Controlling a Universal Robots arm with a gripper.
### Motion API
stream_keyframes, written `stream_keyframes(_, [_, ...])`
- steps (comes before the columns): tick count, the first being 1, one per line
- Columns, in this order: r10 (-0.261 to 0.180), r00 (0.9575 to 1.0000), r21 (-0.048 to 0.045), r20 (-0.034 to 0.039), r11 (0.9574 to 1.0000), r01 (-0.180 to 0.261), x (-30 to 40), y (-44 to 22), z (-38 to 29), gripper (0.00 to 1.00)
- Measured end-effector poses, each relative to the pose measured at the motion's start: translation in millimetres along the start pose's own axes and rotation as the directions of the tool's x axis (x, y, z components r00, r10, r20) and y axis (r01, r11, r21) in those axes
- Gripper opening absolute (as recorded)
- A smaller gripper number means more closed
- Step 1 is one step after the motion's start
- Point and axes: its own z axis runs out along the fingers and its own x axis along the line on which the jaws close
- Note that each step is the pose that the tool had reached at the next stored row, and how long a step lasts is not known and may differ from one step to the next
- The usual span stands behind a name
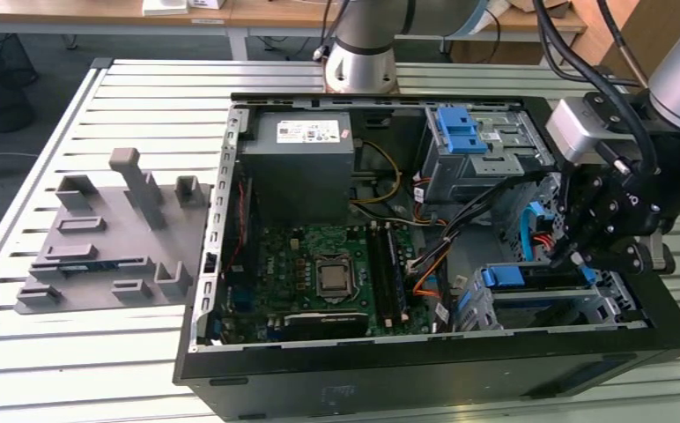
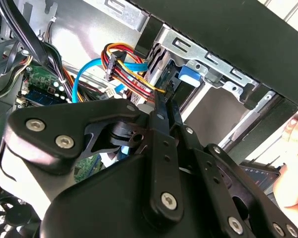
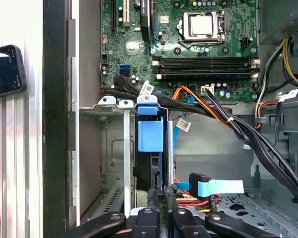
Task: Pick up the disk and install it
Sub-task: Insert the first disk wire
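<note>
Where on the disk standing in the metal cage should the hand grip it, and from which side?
Probably by its narrow exposed edge, pinching across the two flat faces. The disk stands on edge in the metal cage, whose walls flank its faces, so the hand should come in line with the slot, from the cage's open side.

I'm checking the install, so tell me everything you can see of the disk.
The disk stands on edge in a slot of the metal drive cage. Its blue plastic carrier with a rounded tab shows, with a dark drive edge next to it. The gripper sits at its end; whether they touch is unclear.
</note>
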Motion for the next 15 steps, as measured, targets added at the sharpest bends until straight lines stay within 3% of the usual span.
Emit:
stream_keyframes(10, [0.000, 1.0000, -0.0001, 0.0019, 1.0000, 0.000, 0.9, -0.3, 0.5, 0.16])
stream_keyframes(15, [0.000, 0.9999, -0.0005, 0.0118, 1.0000, 0.000, 1.0, -0.6, 1.3, 0.16])
